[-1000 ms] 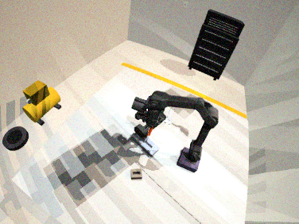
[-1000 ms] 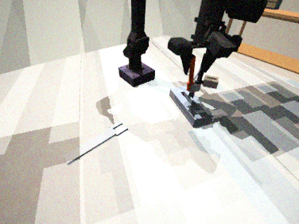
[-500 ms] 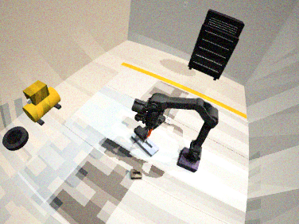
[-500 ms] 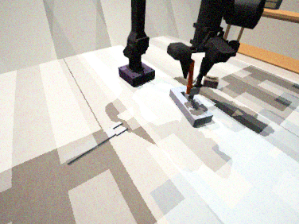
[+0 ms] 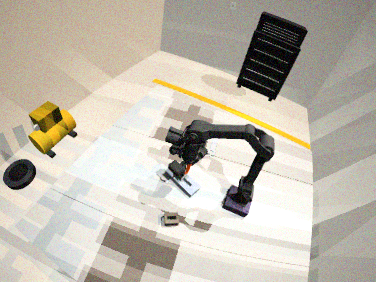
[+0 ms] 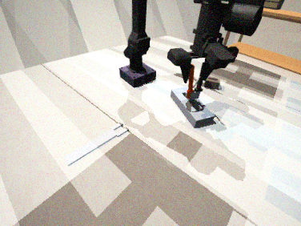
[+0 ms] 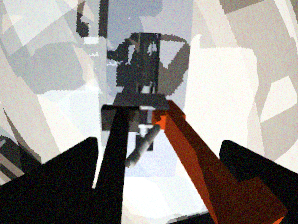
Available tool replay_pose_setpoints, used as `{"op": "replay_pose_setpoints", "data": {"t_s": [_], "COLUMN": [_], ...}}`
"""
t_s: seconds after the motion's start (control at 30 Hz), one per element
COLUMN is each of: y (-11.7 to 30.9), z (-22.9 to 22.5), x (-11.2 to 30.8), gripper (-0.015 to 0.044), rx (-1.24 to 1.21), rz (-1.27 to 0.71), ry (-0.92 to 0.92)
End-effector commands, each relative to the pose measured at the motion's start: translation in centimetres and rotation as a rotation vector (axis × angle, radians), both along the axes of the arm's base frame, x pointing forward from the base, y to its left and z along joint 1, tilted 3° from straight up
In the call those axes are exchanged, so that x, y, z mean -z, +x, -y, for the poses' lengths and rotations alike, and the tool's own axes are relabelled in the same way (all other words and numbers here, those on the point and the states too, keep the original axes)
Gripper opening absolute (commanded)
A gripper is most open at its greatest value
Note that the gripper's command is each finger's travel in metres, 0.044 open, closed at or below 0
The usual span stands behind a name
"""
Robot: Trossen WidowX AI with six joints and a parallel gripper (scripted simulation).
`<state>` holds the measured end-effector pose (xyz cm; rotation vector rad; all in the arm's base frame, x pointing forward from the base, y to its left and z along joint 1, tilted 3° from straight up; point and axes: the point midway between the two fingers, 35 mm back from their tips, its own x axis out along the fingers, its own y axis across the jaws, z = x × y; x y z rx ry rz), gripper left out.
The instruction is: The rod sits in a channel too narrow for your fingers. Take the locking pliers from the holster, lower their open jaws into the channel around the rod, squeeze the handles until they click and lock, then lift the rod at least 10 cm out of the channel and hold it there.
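Note:
The locking pliers (image 5: 188, 168) (image 6: 190, 76) (image 7: 187, 145), with one orange and one black handle, stand upright, jaws down. My gripper (image 5: 187, 167) (image 6: 192, 85) (image 7: 161, 147) is shut on their spread handles, its fingers far apart. The jaws are over the grey channel block (image 5: 191, 189) (image 6: 205, 120) (image 7: 119, 20), near one end of its slot in the exterior view. I cannot tell whether the jaw tips are inside the slot. A narrow grey strip in the dark slot in the wrist view may be the rod; its ends are unclear. The small holster (image 5: 170, 219) (image 6: 212, 83) is empty.
The arm's purple base (image 5: 237, 202) (image 6: 137, 76) stands beside the block. A thin pale forked strip (image 6: 96, 146) lies on the surface. Farther off are a black cabinet (image 5: 272, 56), a yellow machine (image 5: 52, 131), a black tyre (image 5: 20, 174) and an orange bench (image 6: 268, 56).

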<state>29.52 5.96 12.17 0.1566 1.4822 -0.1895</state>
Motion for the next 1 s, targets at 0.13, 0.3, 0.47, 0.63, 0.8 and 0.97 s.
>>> {"op": "replay_pose_setpoints", "data": {"t_s": [0.13,0.3,0.47,0.63,0.8,0.97], "y": [-0.01,-0.01,0.03,0.07,0.08,0.10], "z": [-0.04,-0.04,-0.05,-0.06,-0.07,-0.12], "x": [0.77,0.78,0.78,0.88,0.93,0.93], "gripper": [0.0318,0.0318,0.0318,0.0318,0.0311,0.0305], "rx": [0.001,0.001,0.001,0.001,0.001,0.001], "rz": [-0.003,-0.003,-0.003,-0.003,-0.003,-0.003], "ry": [0.004,0.004,0.004,0.004,0.004,0.004]}}
